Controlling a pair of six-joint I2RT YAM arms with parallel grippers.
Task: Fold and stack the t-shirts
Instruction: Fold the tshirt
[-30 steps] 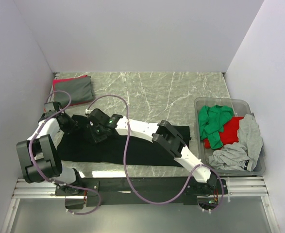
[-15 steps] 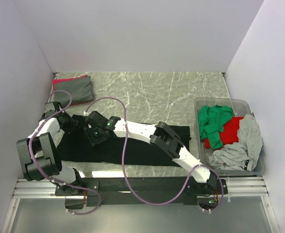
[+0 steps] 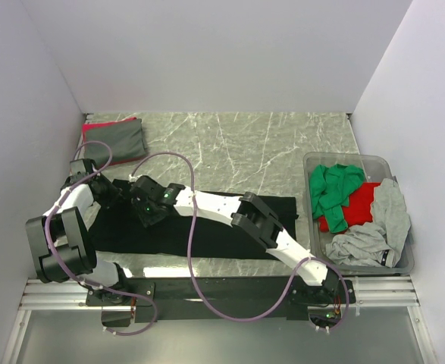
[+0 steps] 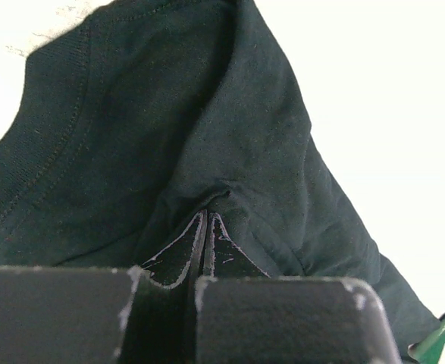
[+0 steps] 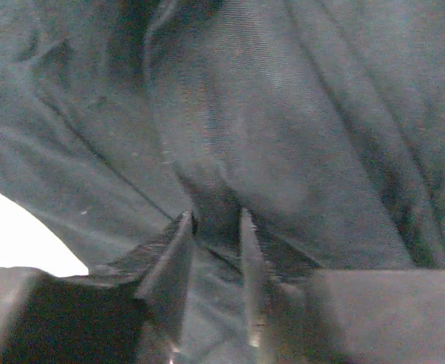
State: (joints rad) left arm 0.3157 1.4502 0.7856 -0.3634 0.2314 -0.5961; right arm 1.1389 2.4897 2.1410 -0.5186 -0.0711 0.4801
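Observation:
A large black t-shirt [image 3: 207,236] lies spread across the near half of the table. My left gripper [image 3: 107,191] is at its far left edge, shut on a pinch of the black cloth [image 4: 169,114], with the fingertips [image 4: 207,218] pressed together. My right gripper [image 3: 141,210] is just to the right of it, reaching across from the right, and its jaws [image 5: 216,221] are closing on a fold of the same black cloth [image 5: 283,114]. A folded grey shirt [image 3: 120,140] lies on a red one [image 3: 92,128] at the far left corner.
A clear grey bin [image 3: 343,157] stands at the right edge and holds a green shirt [image 3: 332,186], a red shirt [image 3: 360,202] and grey shirts [image 3: 381,224]. The right arm [image 3: 260,220] stretches diagonally over the black shirt. White walls enclose the table on three sides.
My right gripper has moved a little lower, and its elbow followed. The left gripper has stayed almost still.

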